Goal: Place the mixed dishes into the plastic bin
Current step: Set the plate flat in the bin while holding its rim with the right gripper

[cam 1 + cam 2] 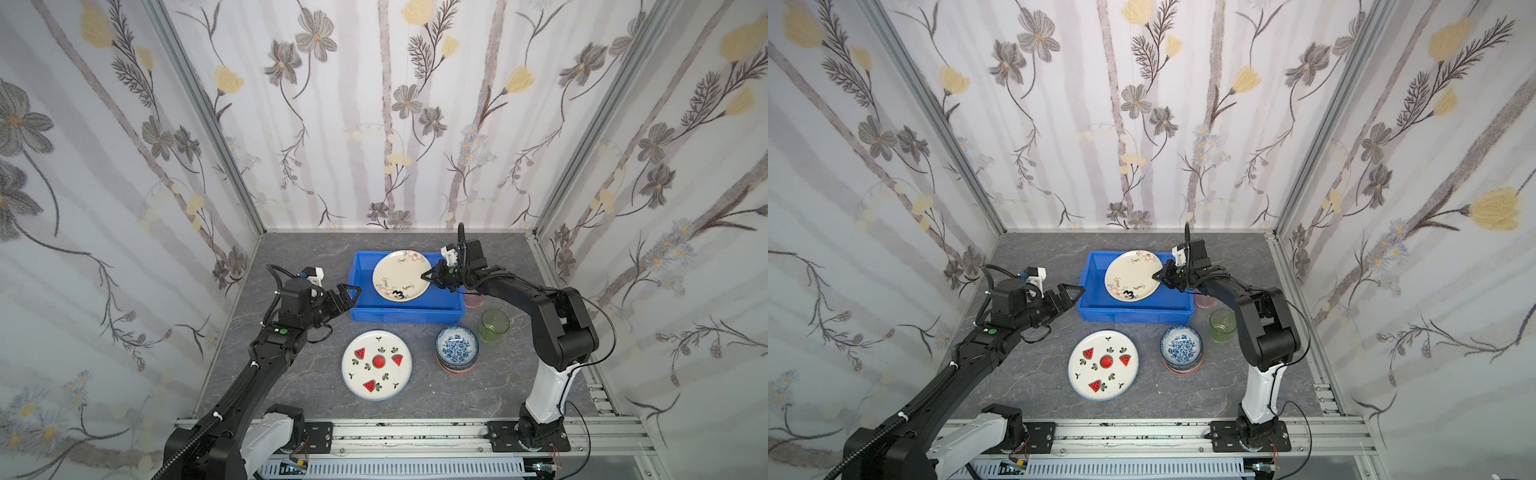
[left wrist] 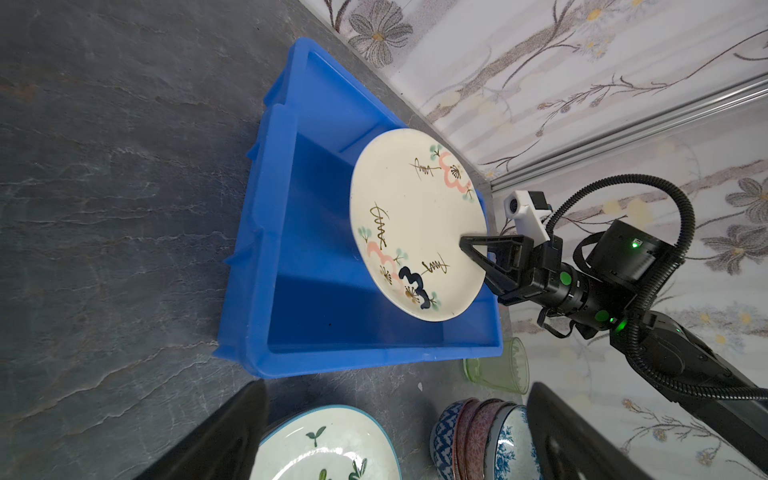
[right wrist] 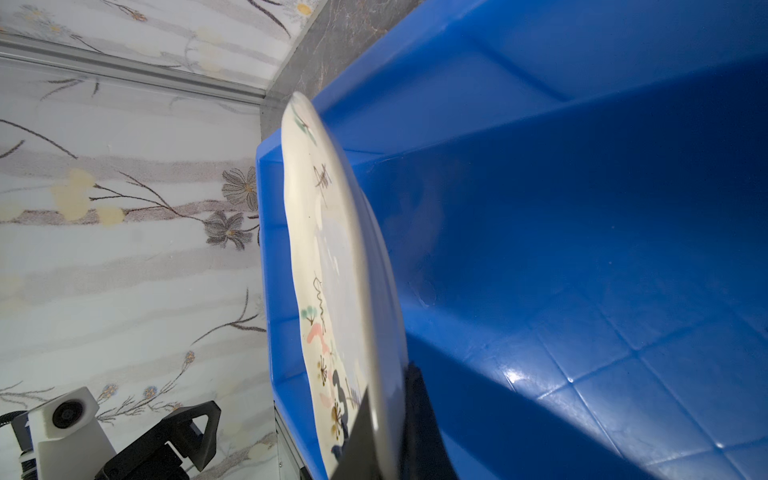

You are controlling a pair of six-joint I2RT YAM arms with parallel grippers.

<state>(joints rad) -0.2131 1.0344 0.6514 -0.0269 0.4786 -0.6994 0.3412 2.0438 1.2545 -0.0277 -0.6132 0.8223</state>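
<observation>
One blue plastic bin (image 1: 407, 314) is the target; over its interior the cream floral plate (image 1: 401, 274) hangs tilted, its rim pinched at the bin's right wall by the closed right gripper (image 1: 428, 276); release lies straight below; the left gripper (image 1: 352, 297) gapes empty beside the bin's left wall.

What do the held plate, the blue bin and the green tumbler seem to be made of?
The cream plate is likely glazed ceramic: glossy, with painted motifs. The blue bin looks like moulded plastic: smooth, with highlights on its floor. The green tumbler is clear tinted plastic or glass; which of them, I cannot tell.
</observation>
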